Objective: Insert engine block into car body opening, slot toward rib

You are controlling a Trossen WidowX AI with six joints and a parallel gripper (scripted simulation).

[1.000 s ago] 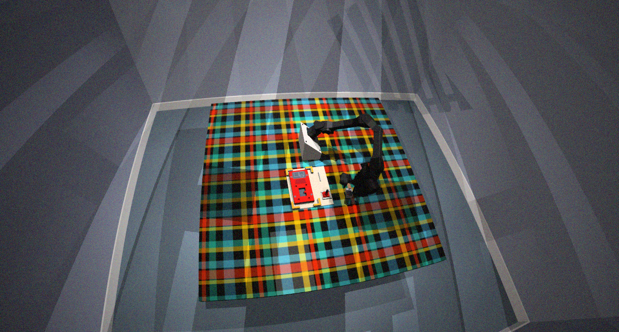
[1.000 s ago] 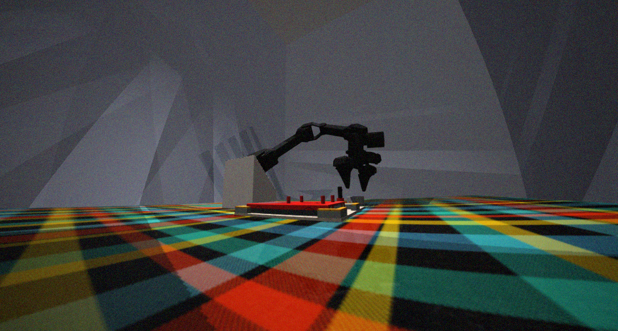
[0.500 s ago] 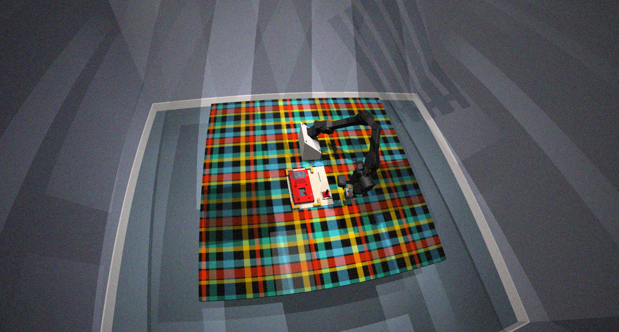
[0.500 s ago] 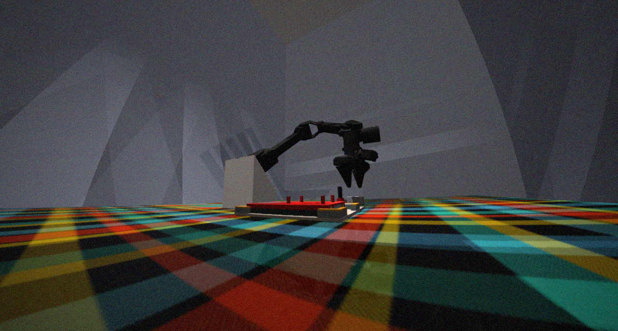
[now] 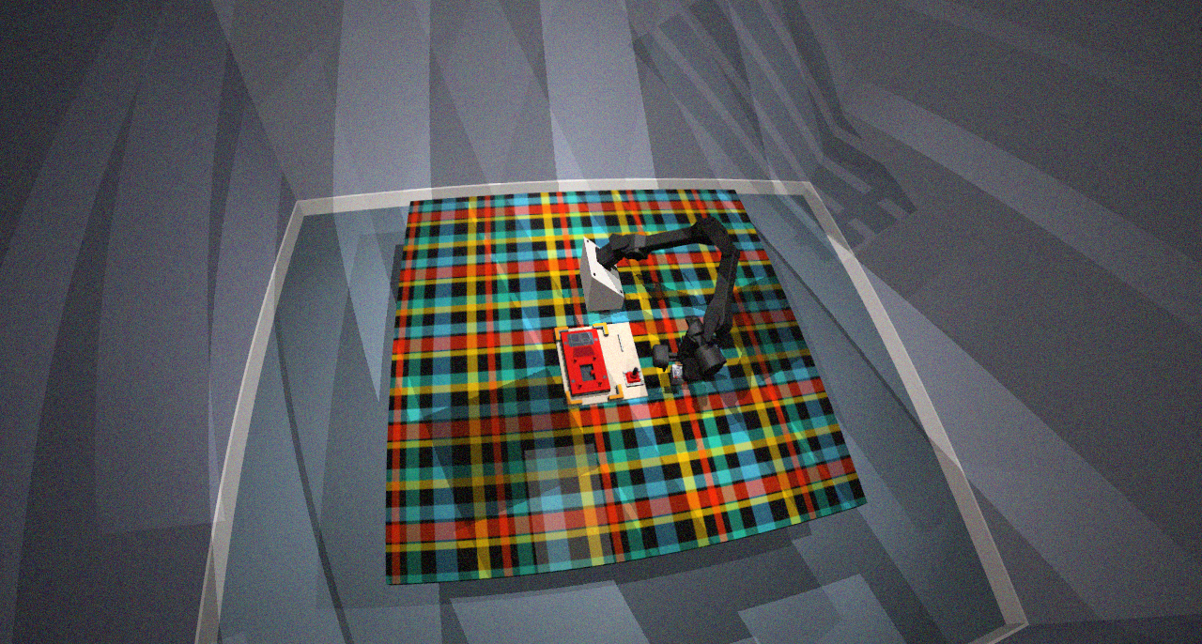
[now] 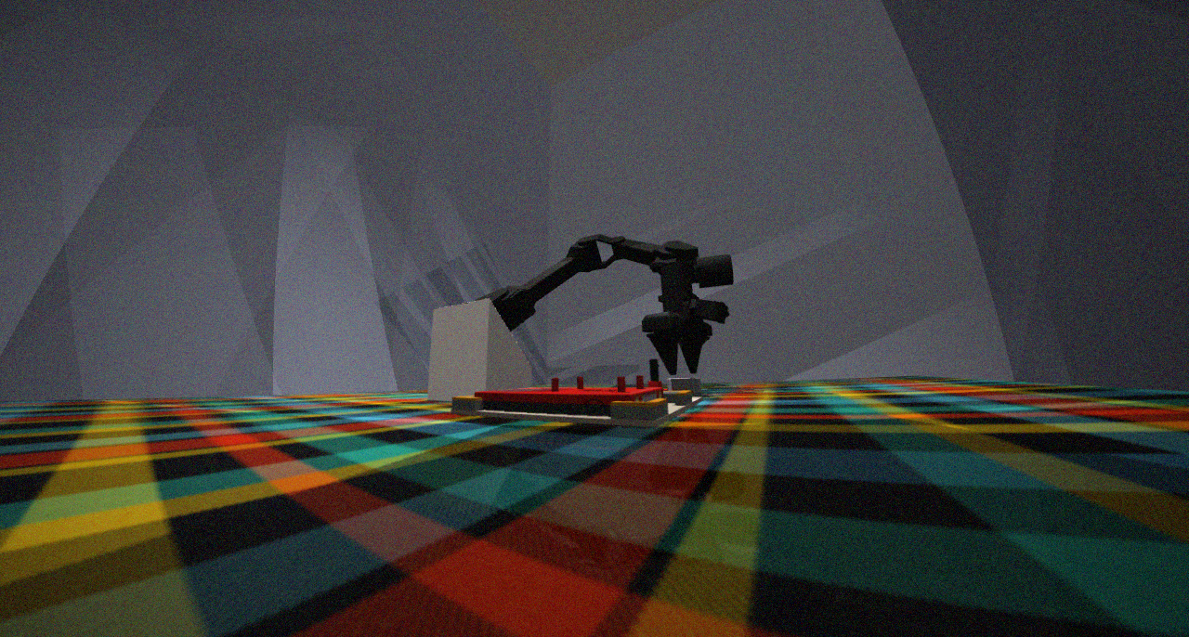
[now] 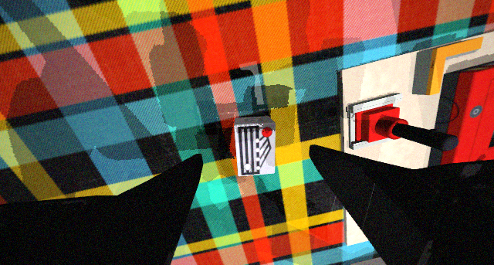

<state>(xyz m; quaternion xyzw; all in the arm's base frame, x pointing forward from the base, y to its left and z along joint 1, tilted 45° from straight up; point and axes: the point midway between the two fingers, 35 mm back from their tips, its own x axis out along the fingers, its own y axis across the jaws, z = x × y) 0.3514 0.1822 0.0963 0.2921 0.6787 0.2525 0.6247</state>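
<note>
The engine block [image 5: 676,372] [image 6: 684,382] [image 7: 255,147] is a small pale grey block with dark stripes and a red dot on top. It lies on the plaid mat beside the board. My gripper [image 6: 684,371] [image 7: 256,154] is open and empty above it. In the wrist view one fingertip shows on each side of the block, with gaps. The red car body [image 5: 581,352] [image 6: 548,396] [image 7: 467,130] lies on the board, and its opening [image 5: 588,372] shows dark and unfilled from above. The rib is too small to make out.
A red part with an upright black stick [image 5: 633,377] [image 6: 653,370] [image 7: 432,135] stands on the cream board [image 5: 622,359] [image 7: 356,79], between block and car body. Orange corner pieces [image 7: 438,72] bracket the car body. A white wedge-shaped base [image 5: 601,291] [image 6: 461,350] stands behind the board.
</note>
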